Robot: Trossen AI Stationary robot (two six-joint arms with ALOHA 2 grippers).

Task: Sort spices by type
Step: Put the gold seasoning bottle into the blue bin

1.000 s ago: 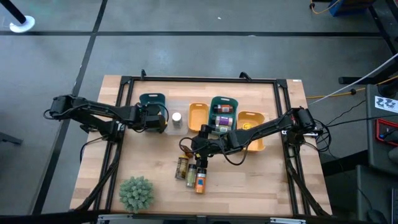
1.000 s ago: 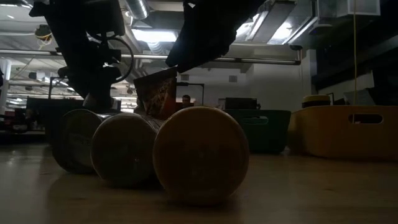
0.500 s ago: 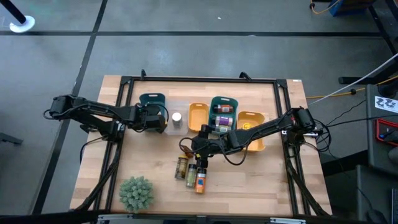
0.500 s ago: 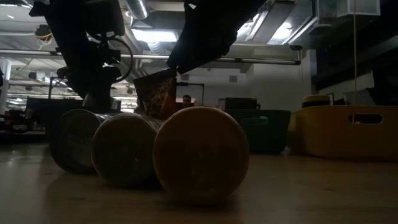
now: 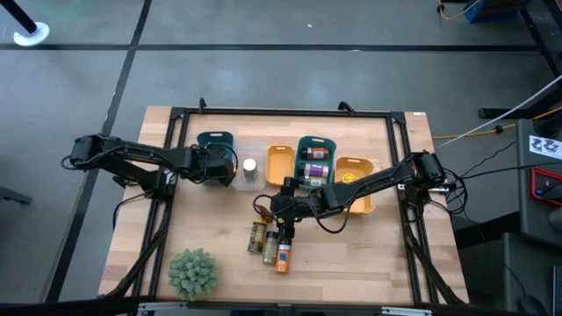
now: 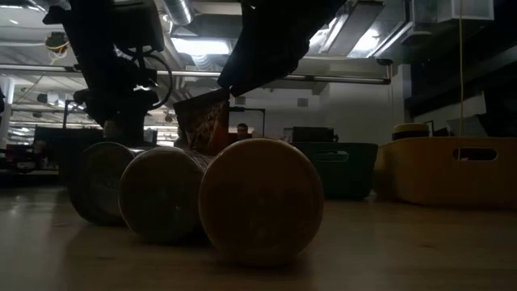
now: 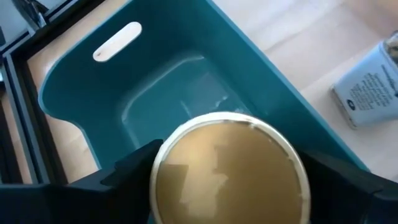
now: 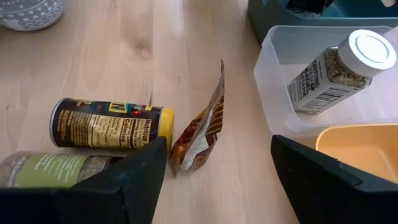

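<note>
- Left gripper over the teal tray, fingers spread around tan-lid jar, lid up.
- Right gripper fingers spread, empty; packet on edge just ahead, between them.

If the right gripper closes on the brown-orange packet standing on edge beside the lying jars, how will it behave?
The packet looks thin and creased, so it would probably flex and feel light. Standing on one edge, it may topple if nudged. Its glossy surface might slip between the right gripper fingers.
</note>
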